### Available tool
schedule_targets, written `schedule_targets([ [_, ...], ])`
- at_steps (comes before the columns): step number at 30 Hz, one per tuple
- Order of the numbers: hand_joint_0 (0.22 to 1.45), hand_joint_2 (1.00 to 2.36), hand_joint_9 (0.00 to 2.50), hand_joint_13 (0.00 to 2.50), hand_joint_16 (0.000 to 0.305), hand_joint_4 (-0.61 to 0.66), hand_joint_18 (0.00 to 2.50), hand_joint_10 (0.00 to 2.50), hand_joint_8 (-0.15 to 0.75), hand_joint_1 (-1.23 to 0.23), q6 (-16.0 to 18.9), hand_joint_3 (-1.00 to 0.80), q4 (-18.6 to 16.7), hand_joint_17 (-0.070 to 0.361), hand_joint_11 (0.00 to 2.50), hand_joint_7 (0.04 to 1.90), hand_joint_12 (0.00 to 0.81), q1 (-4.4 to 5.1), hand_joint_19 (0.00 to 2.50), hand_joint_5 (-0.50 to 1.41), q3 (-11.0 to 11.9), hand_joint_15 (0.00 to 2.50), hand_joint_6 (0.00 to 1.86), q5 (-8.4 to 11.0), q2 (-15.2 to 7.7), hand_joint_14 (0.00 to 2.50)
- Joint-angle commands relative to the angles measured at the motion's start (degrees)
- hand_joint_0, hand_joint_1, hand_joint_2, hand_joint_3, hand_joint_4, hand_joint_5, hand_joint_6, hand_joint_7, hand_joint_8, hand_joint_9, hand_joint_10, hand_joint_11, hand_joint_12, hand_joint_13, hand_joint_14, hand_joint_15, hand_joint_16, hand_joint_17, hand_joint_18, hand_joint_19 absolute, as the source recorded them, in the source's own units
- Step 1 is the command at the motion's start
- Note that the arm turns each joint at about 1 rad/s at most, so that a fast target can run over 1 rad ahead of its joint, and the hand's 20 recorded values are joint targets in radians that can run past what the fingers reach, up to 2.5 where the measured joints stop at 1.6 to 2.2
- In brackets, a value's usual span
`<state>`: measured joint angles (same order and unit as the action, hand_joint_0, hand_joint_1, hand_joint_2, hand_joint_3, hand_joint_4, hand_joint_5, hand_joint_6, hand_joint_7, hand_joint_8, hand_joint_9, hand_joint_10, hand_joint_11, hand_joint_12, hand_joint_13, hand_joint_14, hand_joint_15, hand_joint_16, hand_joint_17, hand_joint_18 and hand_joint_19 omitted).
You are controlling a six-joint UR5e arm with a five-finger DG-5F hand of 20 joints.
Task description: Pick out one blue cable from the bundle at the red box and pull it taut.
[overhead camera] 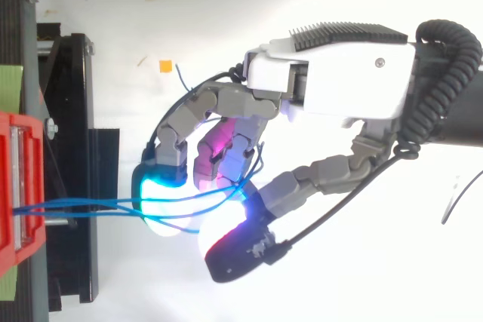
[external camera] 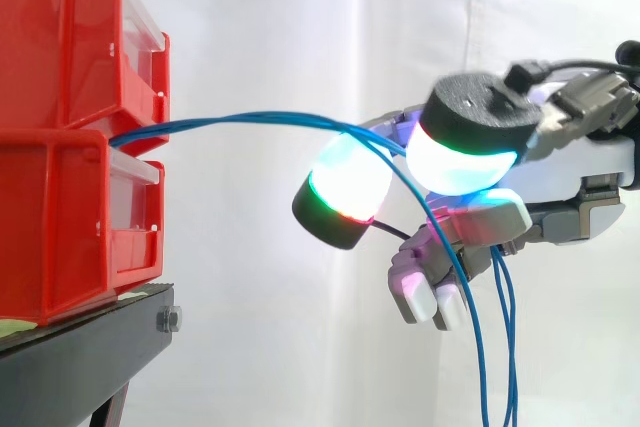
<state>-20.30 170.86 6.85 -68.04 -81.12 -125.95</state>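
Bunch of blue cables [external camera: 250, 118] poking out between the two stacked red bins [external camera: 60, 137], arcing off to their right, then drooping down. Well right of the bins, hand [external camera: 580, 162] curled around the strands, glowing pads either side. Under the bins, black stand [external camera: 90, 347].

Glossy red plastic bins [external camera: 50, 217] at left, atop matt black metal stand [external camera: 90, 347]. Thin, smooth-sheathed blue cables [external camera: 250, 119]. Matt white cloth curtain [external camera: 300, 7] behind. Smooth grey-and-white plastic hand [overhead camera: 339, 73], translucent fingertip pads [external camera: 350, 182].
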Motion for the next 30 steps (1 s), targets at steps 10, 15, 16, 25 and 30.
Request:
schedule_targets([
  [10, 0.56, 1.00, 1.47, 0.91, 0.052, 0.01, 0.77, 0.03, 0.270, -0.82, 0.27, -0.50, 0.00, 0.118, 1.19, 0.81, 0.397, 0.00, 0.77, -0.08, 0.01, 0.62, 0.90, -0.26, 0.00, 0.02],
  [15, 0.51, 1.00, 1.44, 0.90, 0.057, 0.04, 0.78, 0.03, 0.288, -0.61, 0.35, -0.50, -0.09, 0.129, 1.11, 0.75, 0.419, -0.08, 0.78, -0.09, 0.01, 0.60, 0.88, -0.26, 0.00, 0.02],
  [16, 0.54, 1.00, 1.44, 0.89, 0.056, 0.03, 0.76, 0.03, 0.277, -0.54, 0.35, -0.50, -0.09, 0.125, 1.12, 0.76, 0.410, -0.08, 0.79, -0.09, 0.01, 0.62, 0.87, -0.35, 0.00, 0.02],
  [25, 0.61, 1.02, 1.43, 0.89, 0.055, 0.01, 0.75, 0.03, 0.288, -0.57, 0.35, -0.21, 0.00, 0.123, 1.11, 0.79, 0.413, -0.08, 0.82, -0.09, -0.08, 0.62, 0.87, -0.35, 0.00, 0.02],
  [30, 0.61, 1.02, 1.45, 0.92, 0.061, 0.01, 0.81, 0.03, 0.315, -0.65, 0.35, -0.12, 0.00, 0.138, 1.11, 0.81, 0.443, -0.08, 0.79, -0.08, -0.08, 0.61, 0.87, -0.35, 0.00, 0.02],
])
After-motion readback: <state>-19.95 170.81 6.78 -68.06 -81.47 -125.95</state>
